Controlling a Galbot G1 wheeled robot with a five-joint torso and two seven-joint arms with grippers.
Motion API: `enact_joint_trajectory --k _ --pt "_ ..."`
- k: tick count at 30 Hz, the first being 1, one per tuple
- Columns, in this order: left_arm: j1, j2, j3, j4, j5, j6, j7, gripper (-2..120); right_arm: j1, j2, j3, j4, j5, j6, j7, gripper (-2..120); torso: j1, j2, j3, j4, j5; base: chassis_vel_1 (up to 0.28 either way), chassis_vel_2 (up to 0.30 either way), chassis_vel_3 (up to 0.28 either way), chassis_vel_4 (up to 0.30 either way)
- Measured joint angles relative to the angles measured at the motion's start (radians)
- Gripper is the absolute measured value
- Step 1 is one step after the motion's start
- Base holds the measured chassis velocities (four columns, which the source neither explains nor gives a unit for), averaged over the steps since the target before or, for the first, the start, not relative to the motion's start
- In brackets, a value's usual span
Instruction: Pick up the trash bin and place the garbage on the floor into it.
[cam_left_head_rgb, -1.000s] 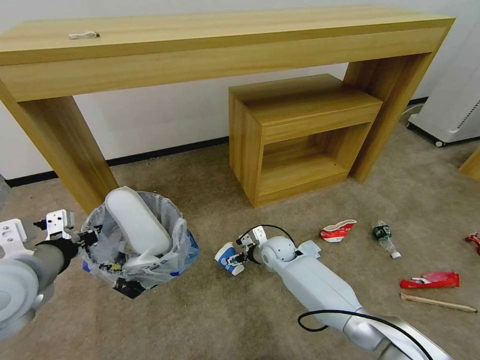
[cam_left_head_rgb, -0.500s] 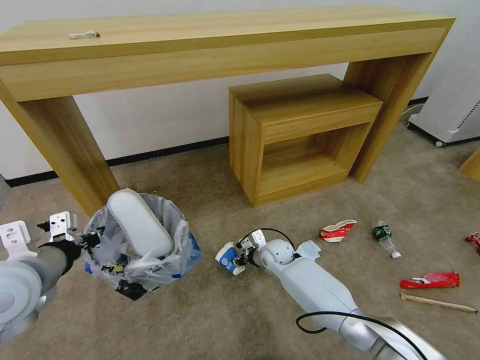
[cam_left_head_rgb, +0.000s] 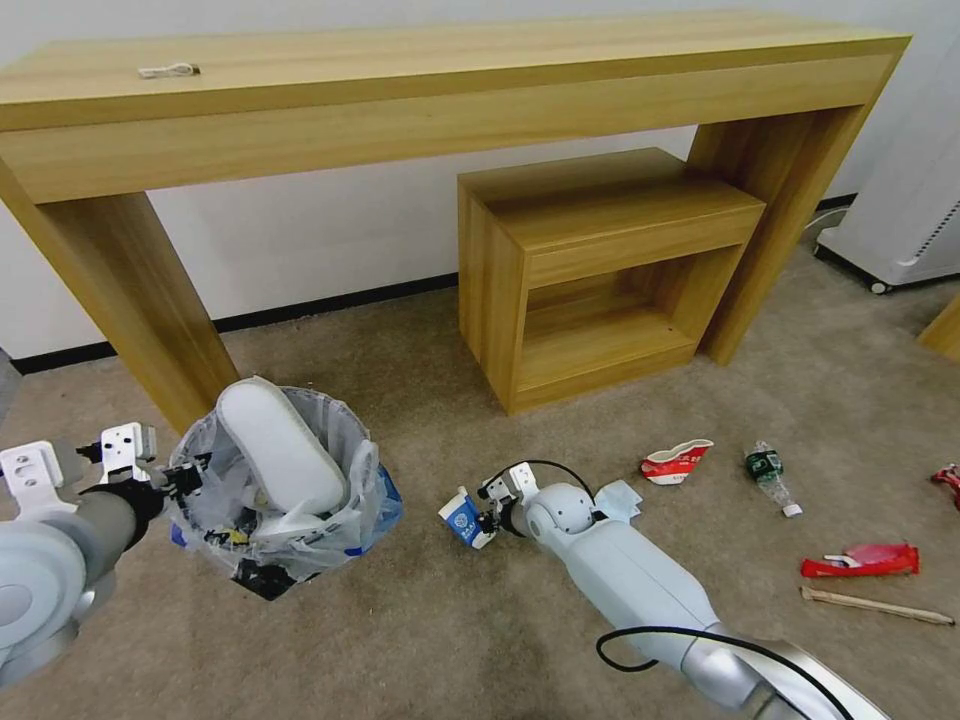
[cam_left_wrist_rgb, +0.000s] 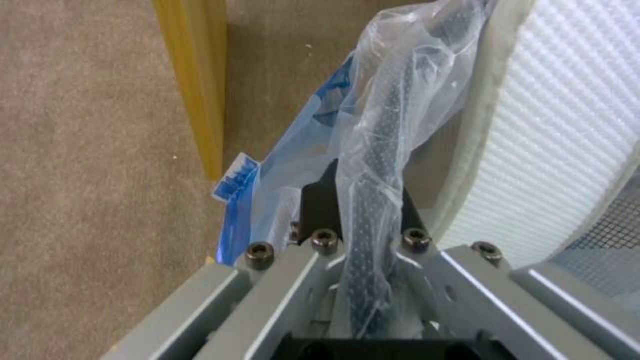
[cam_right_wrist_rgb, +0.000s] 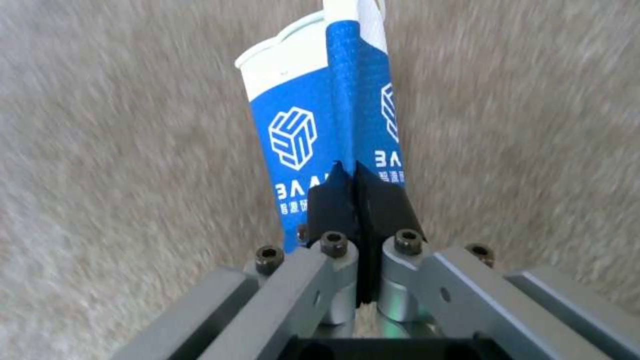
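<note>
My left gripper (cam_left_head_rgb: 186, 476) is shut on the rim of the trash bin (cam_left_head_rgb: 300, 540), a black bin in a crinkly clear bag held off the carpet, tilted. In the left wrist view the fingers (cam_left_wrist_rgb: 320, 200) pinch the bagged rim (cam_left_wrist_rgb: 383, 125). A white slipper (cam_left_head_rgb: 280, 445) sticks out of the bin. My right gripper (cam_left_head_rgb: 488, 513) is shut on a blue-white paper cup (cam_left_head_rgb: 461, 517), squashed flat between its fingers (cam_right_wrist_rgb: 383, 200) over the carpet. On the floor lie a pale blue mask (cam_left_head_rgb: 620, 497), a red-white bowl (cam_left_head_rgb: 676, 461), a small bottle (cam_left_head_rgb: 770, 476), a red wrapper (cam_left_head_rgb: 862, 560) and a wooden stick (cam_left_head_rgb: 875, 605).
A long wooden table (cam_left_head_rgb: 450, 80) spans the back; its left leg (cam_left_head_rgb: 150, 300) stands just behind the bin. A small wooden cabinet (cam_left_head_rgb: 600, 270) sits under the table. A white appliance (cam_left_head_rgb: 910, 200) is at the right. Another red scrap (cam_left_head_rgb: 948, 478) lies at the right edge.
My right gripper has drawn the paper cup slightly to the right and tipped it up off the carpet. The bin in my left gripper has hardly moved.
</note>
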Motion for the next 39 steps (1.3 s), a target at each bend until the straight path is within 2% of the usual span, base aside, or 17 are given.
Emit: enact_joint_trajectory --k 3,6,8,9,11,13,16,17,20,21,23,27,31,32,35,36,39 --pt "0.0 0.001 0.001 0.0 0.002 0.0 0.002 1 -0.004 -0.016 0.011 0.046 0.021 0.006 0.011 0 0.0 0.0 0.0 0.0 0.0 0.0 0.0 0.0 0.0" --pt "0.0 0.005 0.006 0.001 0.004 0.0 0.002 1 -0.012 -0.049 0.021 0.126 0.05 0.013 0.028 0 0.0 0.0 0.0 0.0001 0.0001 0.0 0.0 0.0 0.0" --pt "-0.001 0.009 0.014 0.002 0.009 0.0 0.003 1 -0.023 -0.096 0.041 0.22 0.086 0.024 0.042 0 0.0 0.0 0.0 0.0001 0.0 0.0 0.0 0.0 0.0" --pt "-0.001 0.009 0.014 0.002 0.009 0.0 0.003 1 -0.023 -0.096 0.041 0.22 0.086 0.024 0.042 0 0.0 0.0 0.0 0.0001 0.0 0.0 0.0 0.0 0.0" --pt "0.0 0.012 0.028 0.001 0.016 0.0 0.005 1 -0.035 -0.163 0.077 0.31 0.104 0.094 0.039 0 0.0 0.0 0.0 0.0001 0.0001 0.0 0.0 0.0 0.0" --pt "0.001 0.012 0.031 0.0 0.019 0.0 0.006 1 -0.037 -0.185 0.089 0.33 0.106 0.118 0.035 0 0.0 0.0 0.0 0.0001 0.0 0.0 0.0 0.0 0.0" --pt "0.002 0.011 0.052 -0.006 0.026 0.0 0.007 1 -0.051 -0.28 0.157 0.42 0.14 0.227 0.022 0 0.0 0.0 0.0 -0.0003 0.0003 0.0 0.0 0.0 0.0" --pt "0.002 0.011 0.052 -0.006 0.026 0.0 0.007 1 -0.051 -0.28 0.157 0.42 0.14 0.227 0.022 0 0.0 0.0 0.0 -0.0003 0.0003 0.0 0.0 0.0 0.0" --pt "0.003 0.016 0.066 -0.012 0.024 0.0 0.007 1 -0.069 -0.336 0.224 0.504 0.181 0.339 -0.021 0 0.0 0.0 0.0 0.0 0.0001 0.0 0.0 0.0 0.0" --pt "0.003 0.016 0.066 -0.012 0.024 0.0 0.007 1 -0.069 -0.336 0.224 0.504 0.181 0.339 -0.021 0 0.0 0.0 0.0 0.0 0.0001 0.0 0.0 0.0 0.0" --pt "0.0 0.022 0.077 -0.013 0.022 0.0 0.006 1 -0.079 -0.361 0.262 0.55 0.204 0.429 -0.068 0 0.0 0.0 0.0 -0.0001 0.0002 0.0 0.0 0.0 0.0" --pt "-0.002 0.024 0.088 -0.013 0.024 0.0 0.006 1 -0.083 -0.372 0.289 0.578 0.237 0.491 -0.101 0 0.0 0.0 0.0 -0.0001 0.0002 0.0 0.0 0.0 0.0" --pt "-0.005 0.028 0.106 -0.024 0.024 0.0 0.008 1 -0.079 -0.376 0.321 0.605 0.314 0.606 -0.203 0 0.0 0.0 0.0 0.0 0.0001 0.0 0.0 0.0 0.0" --pt "-0.005 0.028 0.106 -0.024 0.024 0.0 0.008 1 -0.079 -0.376 0.321 0.605 0.314 0.606 -0.203 0 0.0 0.0 0.0 0.0 0.0001 0.0 0.0 0.0 0.0" --pt "-0.009 0.034 0.11 -0.044 -0.013 0.0 0.028 1 -0.07 -0.375 0.31 0.612 0.375 0.691 -0.369 0 0.0 0.0 0.0 0.0 0.0001 0.0 0.0 0.0 0.0" --pt "-0.009 0.034 0.11 -0.044 -0.013 0.0 0.028 1 -0.07 -0.375 0.31 0.612 0.375 0.691 -0.369 0 0.0 0.0 0.0 0.0 0.0001 0.0 0.0 0.0 0.0" --pt "-0.017 0.036 0.11 -0.067 -0.078 0.0 0.049 1 -0.069 -0.363 0.271 0.613 0.402 0.745 -0.5 0 0.0 0.0 0.0 0.0 0.0 0.0 0.0 0.0 0.0"
